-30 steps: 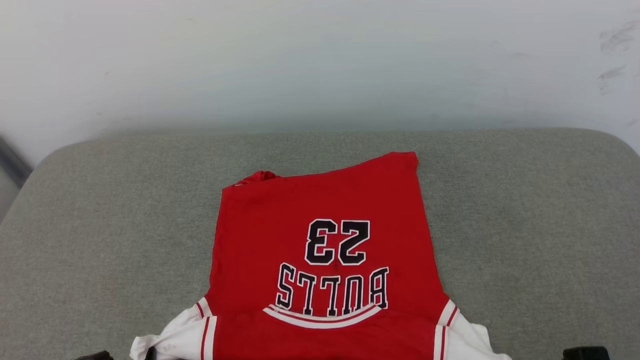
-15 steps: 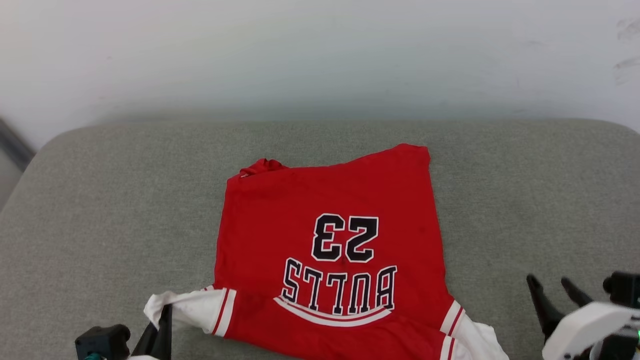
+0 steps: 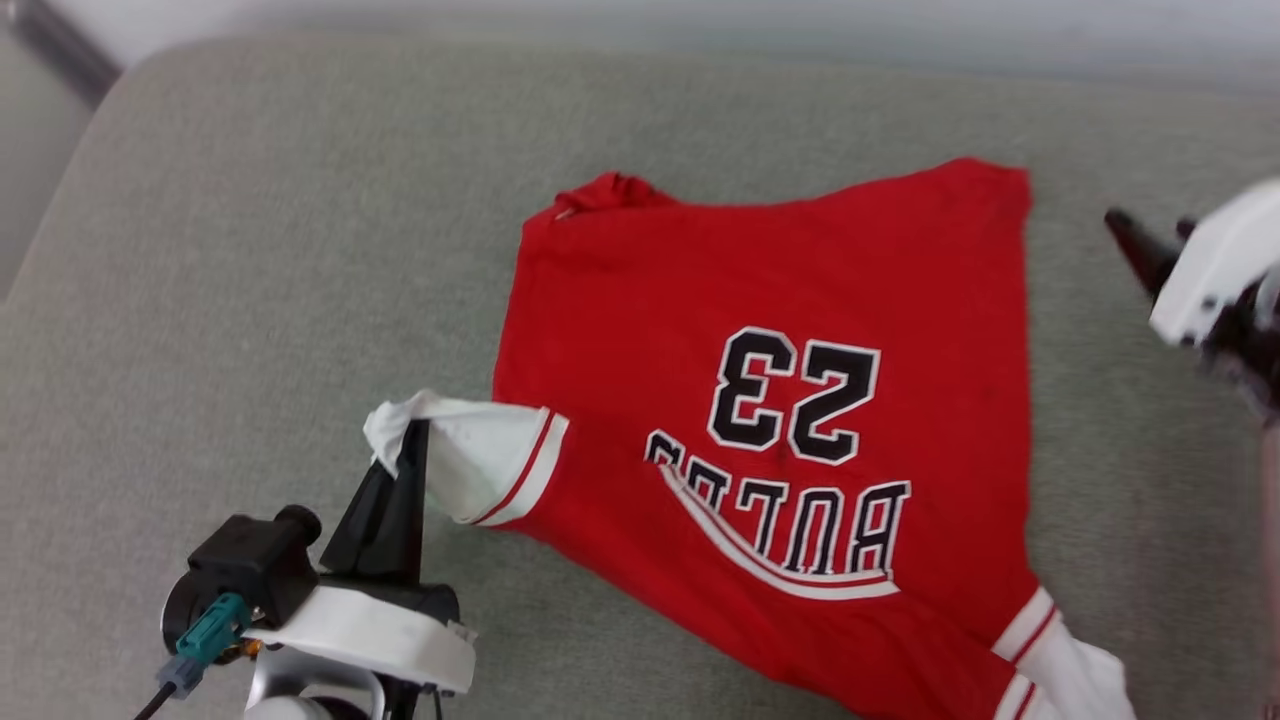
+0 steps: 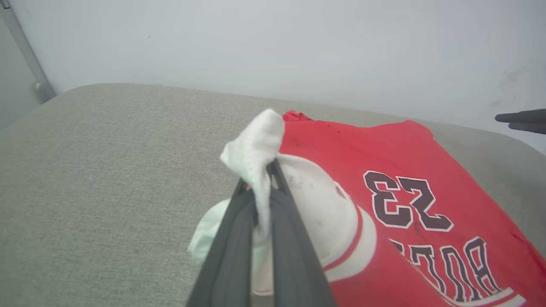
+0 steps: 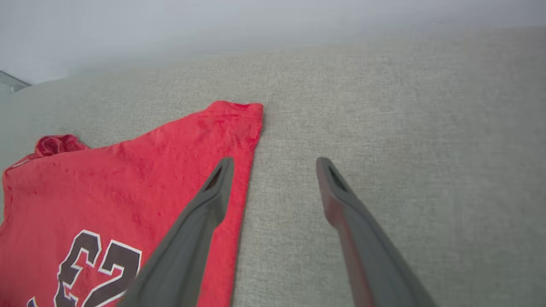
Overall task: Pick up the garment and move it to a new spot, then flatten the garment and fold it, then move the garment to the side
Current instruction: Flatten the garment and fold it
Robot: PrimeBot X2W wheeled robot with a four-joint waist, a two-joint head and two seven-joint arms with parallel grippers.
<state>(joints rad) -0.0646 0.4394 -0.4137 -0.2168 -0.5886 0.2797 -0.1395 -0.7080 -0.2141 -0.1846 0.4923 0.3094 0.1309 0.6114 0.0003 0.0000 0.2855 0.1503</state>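
At the left of the head view, your left claw [image 3: 410,440] was clamped on the white sleeve [image 3: 480,460] of the shirt [image 3: 650,300], with the cloth bunched between its dark fingers and raised off the cushion [image 3: 250,250]. From that wrist you could see the left claw [image 4: 266,170] pinching a fold of the sleeve [image 4: 324,204], a tuft poking out above the tips.

The shirt lay spread at the middle of the grey cushion, print side up. "23" and "BULLS" read upside down to you, the hem was away from you, and its far left corner was crumpled. The other sleeve [image 3: 1060,660] lay at the lower right, at the frame's edge.

At the right, your right claw [image 3: 1150,235] hung beside the far right hem corner, apart from it. In its wrist view the right claw [image 5: 273,164] stood wide open with nothing in it. One finger was above the edge of the shirt [image 5: 128,170], the other above bare cushion [image 5: 405,106].
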